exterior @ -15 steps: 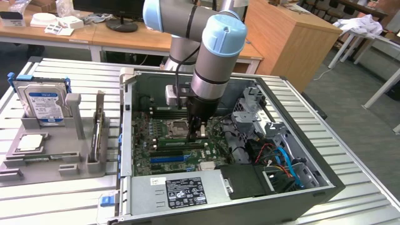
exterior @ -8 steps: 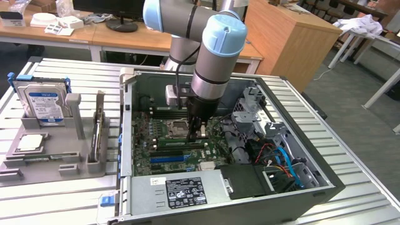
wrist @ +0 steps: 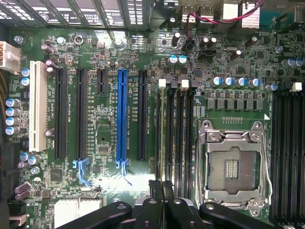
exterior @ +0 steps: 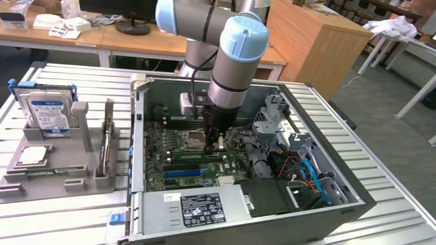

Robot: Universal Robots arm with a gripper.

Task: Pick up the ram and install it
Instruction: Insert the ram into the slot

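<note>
Install step, I judge: the pincer (wrist: 161, 187), pressed together, hangs at the end of the memory slots (wrist: 180, 133). The ram (wrist: 158, 133) seems to be the thin strip standing in the nearest slot (I am not sure). Seating demands a straight, even press.

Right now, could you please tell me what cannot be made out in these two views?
1. Wrist view: whether the shut gripper pinches anything; its fingers cover the ends of the memory slots beneath them.
2. Exterior view: where the gripper's tips meet the motherboard; they blend into dark parts there.
3. Exterior view: the thin stick upright in the grey holder is edge-on, too small to confirm it is the ram.
</note>
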